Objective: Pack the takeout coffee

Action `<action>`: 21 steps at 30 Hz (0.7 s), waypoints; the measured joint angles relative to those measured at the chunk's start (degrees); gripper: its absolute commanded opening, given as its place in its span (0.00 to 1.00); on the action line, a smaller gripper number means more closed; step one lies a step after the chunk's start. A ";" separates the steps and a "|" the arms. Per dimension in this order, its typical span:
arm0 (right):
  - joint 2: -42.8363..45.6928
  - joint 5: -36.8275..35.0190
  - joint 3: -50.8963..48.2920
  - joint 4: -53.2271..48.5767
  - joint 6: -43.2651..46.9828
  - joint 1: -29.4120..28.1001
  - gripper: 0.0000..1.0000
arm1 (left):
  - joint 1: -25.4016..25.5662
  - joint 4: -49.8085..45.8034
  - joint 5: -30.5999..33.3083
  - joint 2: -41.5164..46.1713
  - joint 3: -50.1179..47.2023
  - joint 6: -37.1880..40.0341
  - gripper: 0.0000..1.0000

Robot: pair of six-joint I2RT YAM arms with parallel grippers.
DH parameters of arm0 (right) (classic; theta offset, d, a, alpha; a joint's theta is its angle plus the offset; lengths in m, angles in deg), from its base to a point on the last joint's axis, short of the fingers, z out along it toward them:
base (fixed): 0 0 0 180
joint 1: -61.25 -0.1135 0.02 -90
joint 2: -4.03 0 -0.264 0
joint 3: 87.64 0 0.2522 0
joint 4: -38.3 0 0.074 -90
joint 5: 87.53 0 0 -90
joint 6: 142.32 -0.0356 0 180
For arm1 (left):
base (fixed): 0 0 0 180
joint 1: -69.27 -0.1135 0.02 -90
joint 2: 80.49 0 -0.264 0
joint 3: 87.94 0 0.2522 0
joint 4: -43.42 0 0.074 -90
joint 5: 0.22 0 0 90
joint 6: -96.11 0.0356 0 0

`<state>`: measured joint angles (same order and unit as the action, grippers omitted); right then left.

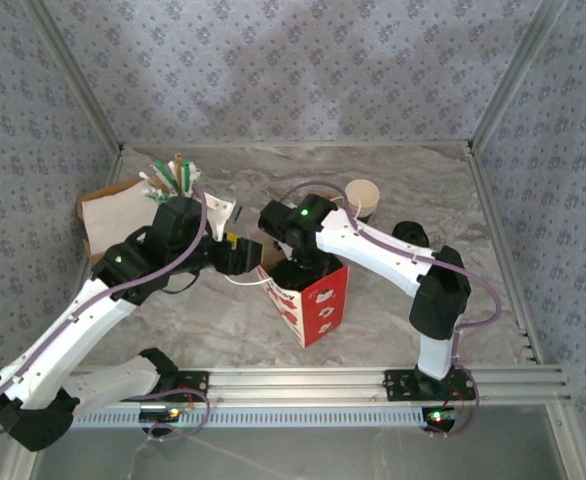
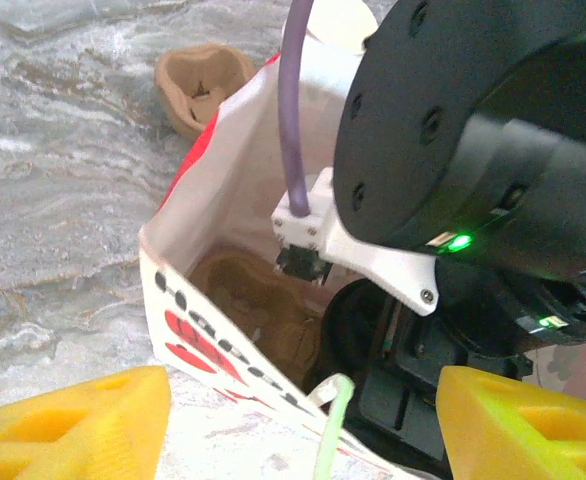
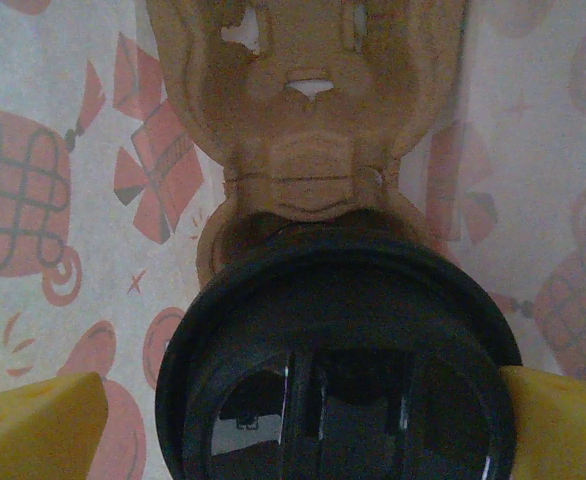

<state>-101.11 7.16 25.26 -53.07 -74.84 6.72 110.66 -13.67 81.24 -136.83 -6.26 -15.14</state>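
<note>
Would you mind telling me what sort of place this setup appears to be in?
Probably a staged robot test booth rather than a real café: patterned backdrop walls held in metal framing, a marble-look tabletop, and a slotted mounting rail at the near edge.

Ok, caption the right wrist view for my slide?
Right gripper straddling the black lidded cup, seated in the brown cup carrier inside the red paper bag.
</note>
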 measured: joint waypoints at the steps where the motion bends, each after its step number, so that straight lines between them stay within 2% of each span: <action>1: 0.13 0.02 0.00 0.00 -0.17 0.00 1.00 | 0.00 0.04 -0.04 0.13 -0.39 -0.24 0.67; 7: 0.52 0.04 0.02 0.00 -1.01 0.11 1.00 | 0.00 0.94 -0.90 0.87 -1.64 -1.11 0.63; 21: 0.92 -1.73 4.76 -2.21 -2.12 0.02 1.00 | 0.42 2.25 -1.27 1.62 -3.08 -1.99 0.63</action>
<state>-100.19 5.43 30.02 -55.27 -76.96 6.75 111.07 -11.42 79.98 -135.21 -9.34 -17.13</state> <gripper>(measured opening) 0.999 0.633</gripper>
